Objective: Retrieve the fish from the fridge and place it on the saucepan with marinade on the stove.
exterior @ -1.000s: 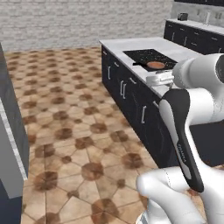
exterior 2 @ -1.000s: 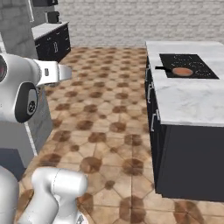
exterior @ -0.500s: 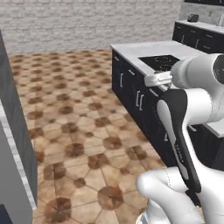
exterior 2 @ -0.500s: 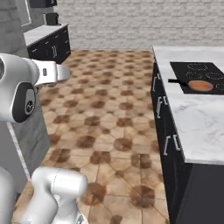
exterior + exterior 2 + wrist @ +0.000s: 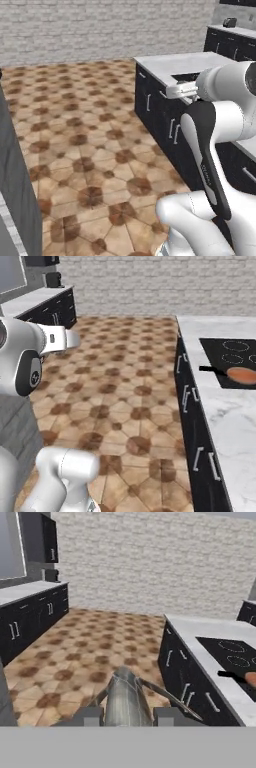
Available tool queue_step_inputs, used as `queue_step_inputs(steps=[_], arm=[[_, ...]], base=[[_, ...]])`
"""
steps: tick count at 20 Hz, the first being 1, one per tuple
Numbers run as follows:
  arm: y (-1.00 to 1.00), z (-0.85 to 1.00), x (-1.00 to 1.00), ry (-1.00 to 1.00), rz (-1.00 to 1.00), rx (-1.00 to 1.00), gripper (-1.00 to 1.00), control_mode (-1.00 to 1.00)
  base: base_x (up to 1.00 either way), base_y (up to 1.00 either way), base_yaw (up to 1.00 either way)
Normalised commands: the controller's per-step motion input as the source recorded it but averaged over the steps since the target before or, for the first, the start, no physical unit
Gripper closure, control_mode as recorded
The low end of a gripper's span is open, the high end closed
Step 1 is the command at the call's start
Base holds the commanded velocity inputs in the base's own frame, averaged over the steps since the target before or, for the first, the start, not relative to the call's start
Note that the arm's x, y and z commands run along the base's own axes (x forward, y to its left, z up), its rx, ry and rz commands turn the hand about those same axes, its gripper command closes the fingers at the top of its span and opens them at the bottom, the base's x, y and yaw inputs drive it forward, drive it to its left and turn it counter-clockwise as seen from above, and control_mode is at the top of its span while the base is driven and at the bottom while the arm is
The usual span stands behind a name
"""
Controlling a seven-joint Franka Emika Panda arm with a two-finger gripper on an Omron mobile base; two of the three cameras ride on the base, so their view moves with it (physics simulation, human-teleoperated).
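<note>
In the hand view, my gripper point(image 5: 129, 716) is shut on the fish point(image 5: 125, 698), a pale silvery-grey piece that sticks out forward between the two dark fingertips point(image 5: 93, 715). It hangs over the tiled floor, left of the island. The saucepan point(image 5: 243, 375) sits on the stove point(image 5: 226, 349) with the orange-red marinade point(image 5: 244, 375) filling it and its black handle pointing left. The saucepan point(image 5: 251, 678) also peeks in at the hand view's right edge, on the stove point(image 5: 226, 652). A grey slab of brick wall point(image 5: 14, 180) stands at the left of the left base view.
The white marble island counter point(image 5: 235, 431) with dark cabinet fronts point(image 5: 192, 406) runs along the right. More dark cabinets point(image 5: 30, 614) line the left wall. Between them lies open tiled floor point(image 5: 125, 401), and a grey brick wall point(image 5: 150, 567) closes the far end.
Both base views have shifted, so the base has moved: the island and stove now lie closer and further right. The arm keeps its pose and its grip on the fish.
</note>
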Motion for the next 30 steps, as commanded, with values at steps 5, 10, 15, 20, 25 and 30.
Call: queue_step_inputs(steps=[5, 10, 15, 20, 25, 30], arm=[[0.0, 0.0, 0.0, 0.0, 0.0, 0.0, 1.0, 1.0], [0.0, 0.0, 0.0, 0.0, 0.0, 0.0, 1.0, 1.0], [0.0, 0.0, 0.0, 0.0, 0.0, 0.0, 1.0, 1.0], [0.0, 0.0, 0.0, 0.0, 0.0, 0.0, 1.0, 1.0], [0.0, 0.0, 0.0, 0.0, 0.0, 0.0, 1.0, 1.0], [0.0, 0.0, 0.0, 0.0, 0.0, 0.0, 1.0, 1.0]], base=[[1.0, 0.05, -0.03], [1.0, 0.39, -0.14], [1.0, 0.69, -0.3], [1.0, 0.96, -0.51], [0.98, 0.67, -0.64], [0.74, 0.07, -0.73]])
